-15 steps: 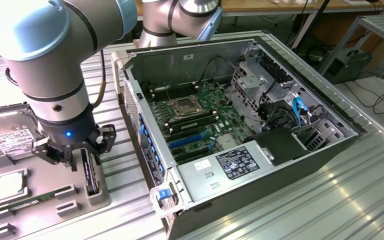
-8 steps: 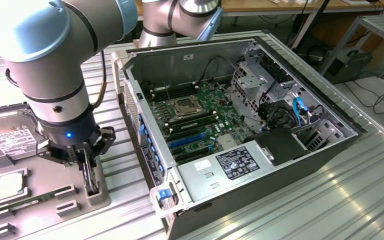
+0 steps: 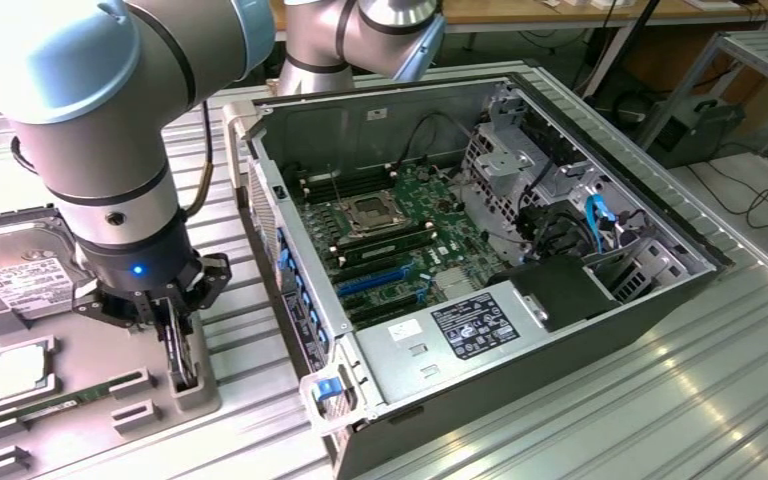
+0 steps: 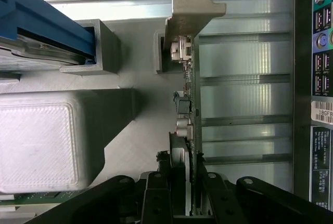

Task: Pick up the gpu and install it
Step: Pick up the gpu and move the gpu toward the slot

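Your black claw [image 3: 177, 325] pinches the thin dark gpu card with silver bracket [image 4: 190, 73] on edge in the grey holder [image 3: 91, 350], at its edge nearest the open black PC case [image 3: 357, 130] — not lifted, install undone

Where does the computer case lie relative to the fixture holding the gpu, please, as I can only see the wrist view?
Observer: The case lies on its side, open upward, on the exterior view's right of the grey fixture where the gpu stands on edge.
Operator: Thank you. Are the expansion slots free?
Observer: The blue slots on the motherboard hold no card, as far as I can see.
Operator: What sits next to them inside the case?
Observer: The power supply, with its label facing up, lies right beside them at the end of the case nearest the exterior camera.
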Controlling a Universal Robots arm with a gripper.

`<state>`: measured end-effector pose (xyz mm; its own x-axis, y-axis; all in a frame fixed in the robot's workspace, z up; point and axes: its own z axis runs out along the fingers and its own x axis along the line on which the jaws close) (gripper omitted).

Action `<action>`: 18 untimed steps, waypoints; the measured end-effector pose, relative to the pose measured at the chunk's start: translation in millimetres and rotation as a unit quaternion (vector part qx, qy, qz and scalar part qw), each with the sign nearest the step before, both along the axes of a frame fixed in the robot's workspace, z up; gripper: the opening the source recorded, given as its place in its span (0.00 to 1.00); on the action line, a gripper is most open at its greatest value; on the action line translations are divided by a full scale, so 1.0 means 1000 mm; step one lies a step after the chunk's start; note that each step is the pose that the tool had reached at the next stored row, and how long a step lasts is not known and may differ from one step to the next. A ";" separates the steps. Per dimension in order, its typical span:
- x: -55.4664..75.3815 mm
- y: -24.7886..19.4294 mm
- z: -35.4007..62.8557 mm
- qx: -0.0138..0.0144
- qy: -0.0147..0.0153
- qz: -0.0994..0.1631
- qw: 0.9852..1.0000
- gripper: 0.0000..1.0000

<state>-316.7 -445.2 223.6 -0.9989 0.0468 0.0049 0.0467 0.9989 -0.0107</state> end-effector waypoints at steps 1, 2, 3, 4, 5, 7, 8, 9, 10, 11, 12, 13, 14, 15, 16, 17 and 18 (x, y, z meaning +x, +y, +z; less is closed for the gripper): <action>0.000 0.0000 0.0002 0.000 0.000 0.000 1.000 0.28; 0.000 0.0000 0.0007 0.000 0.000 0.000 1.000 0.28; 0.000 0.0000 0.0015 0.000 0.000 0.000 1.000 0.28; 0.000 0.0000 0.0023 0.001 0.000 0.000 1.000 0.28; 0.000 0.0000 0.0033 0.001 0.000 0.000 1.000 0.28; 0.000 0.0000 0.0059 0.001 0.000 0.000 1.000 0.28; 0.000 0.0000 0.0072 0.001 0.000 0.000 1.000 0.28; 0.000 0.0000 0.0086 0.001 0.000 0.000 1.000 0.28; 0.000 0.0000 0.0105 0.001 0.000 0.000 1.000 0.28; 0.000 0.0000 0.0118 0.001 0.000 0.000 1.000 0.28; 0.001 0.0000 0.0138 0.001 0.000 0.000 1.000 0.28; 0.001 0.0000 0.0170 0.001 0.000 0.000 1.000 0.28; 0.001 0.0000 0.0184 0.001 0.000 0.000 1.000 0.28; 0.001 0.0000 0.0200 0.001 0.000 0.000 1.000 0.28; 0.001 0.0000 0.0213 0.001 0.000 0.000 1.000 0.28; 0.001 0.0000 0.0225 0.001 0.000 0.000 1.000 0.28; 0.001 0.0000 0.0238 0.001 0.000 0.000 1.000 0.28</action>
